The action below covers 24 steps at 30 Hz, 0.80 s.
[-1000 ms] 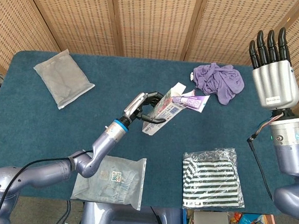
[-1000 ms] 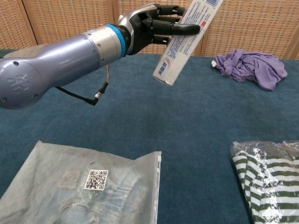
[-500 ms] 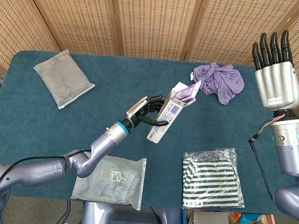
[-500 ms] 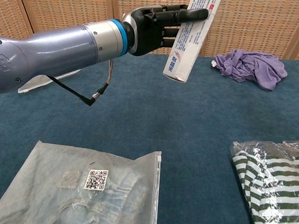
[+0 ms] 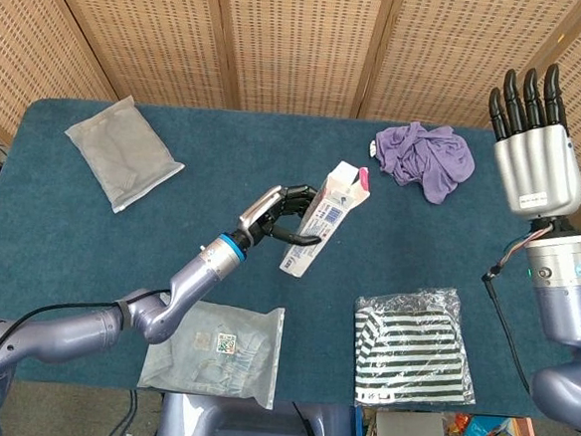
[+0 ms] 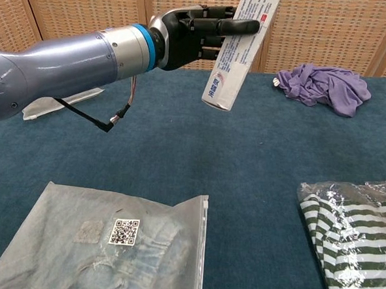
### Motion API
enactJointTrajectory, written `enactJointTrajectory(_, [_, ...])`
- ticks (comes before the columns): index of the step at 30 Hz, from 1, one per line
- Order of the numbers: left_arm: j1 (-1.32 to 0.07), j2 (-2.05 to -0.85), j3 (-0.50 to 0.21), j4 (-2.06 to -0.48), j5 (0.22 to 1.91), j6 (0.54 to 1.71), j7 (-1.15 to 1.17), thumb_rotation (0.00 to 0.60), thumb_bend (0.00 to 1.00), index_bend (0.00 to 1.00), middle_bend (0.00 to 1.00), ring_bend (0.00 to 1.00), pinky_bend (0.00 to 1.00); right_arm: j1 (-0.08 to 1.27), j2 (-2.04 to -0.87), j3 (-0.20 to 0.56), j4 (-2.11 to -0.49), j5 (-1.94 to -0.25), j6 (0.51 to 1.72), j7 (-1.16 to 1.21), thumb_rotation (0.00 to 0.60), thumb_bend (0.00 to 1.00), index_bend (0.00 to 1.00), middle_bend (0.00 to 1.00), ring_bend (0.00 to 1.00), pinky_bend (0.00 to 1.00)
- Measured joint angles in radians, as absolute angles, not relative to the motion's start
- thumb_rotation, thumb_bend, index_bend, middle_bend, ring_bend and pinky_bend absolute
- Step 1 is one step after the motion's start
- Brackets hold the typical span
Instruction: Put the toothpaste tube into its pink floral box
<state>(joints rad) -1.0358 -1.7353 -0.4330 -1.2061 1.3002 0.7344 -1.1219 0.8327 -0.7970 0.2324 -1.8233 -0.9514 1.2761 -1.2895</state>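
Note:
My left hand (image 5: 275,222) grips the long white and pink toothpaste box (image 5: 322,220) around its middle and holds it above the blue table (image 5: 225,154), tilted with the open flap end (image 5: 348,177) up and away from me. In the chest view the same left hand (image 6: 193,36) holds the box (image 6: 238,52) with its closed end down. No toothpaste tube lies on the table; only a small pink bit (image 5: 365,173) shows at the box's mouth. My right hand (image 5: 536,135) is raised at the far right, fingers straight and apart, holding nothing.
A purple cloth (image 5: 424,160) lies at the back right. A bagged striped garment (image 5: 416,347) sits at the front right. A clear bag with a QR label (image 5: 216,353) is at the front, under my left arm. A grey pouch (image 5: 124,151) lies at the back left.
The purple tube stuck out of the box's mouth before; now almost none of it shows. My left hand has tipped the box more upright. The right hand has not moved.

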Motion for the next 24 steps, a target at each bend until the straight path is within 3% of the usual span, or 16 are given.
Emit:
enactJointTrajectory(5, [-1.035,-1.723,-0.388,-1.165,1.357,0.784,-0.946,0.600,0.19,0.61,0.55,0.48,0.45,0.818,-0.801,0.230,-1.827,-0.953,1.280,-1.248,0.600,0.00,0.00,0.00,0.00,0.00])
enactJointTrajectory(16, [-0.968,-1.574,-0.209,-1.138,1.424,0.817,-0.299,0.600,0.20,0.61,0.55,0.47,0.41,0.718,-0.862,0.176,-1.734,-1.082,1.264,-0.917,0.600,0.00,0.00,0.00,0.00,0.00])
enactJointTrajectory(21, [-0.919,-1.536,-0.141,-1.138,1.396,0.808,-0.164,0.600,0.20,0.61,0.55,0.47,0.39,0.667,-0.927,0.145,-1.633,-1.174,1.266,-0.761,0.600,0.00,0.00,0.00,0.00,0.00])
enactJointTrajectory(24, [-0.904,-1.536,-0.128,-1.133,1.371,0.790,-0.144,0.600,0.20,0.61,0.47,0.40,0.36,0.643,-0.959,0.133,-1.604,-1.209,1.269,-0.670,0.600,0.00,0.00,0.00,0.00,0.00])
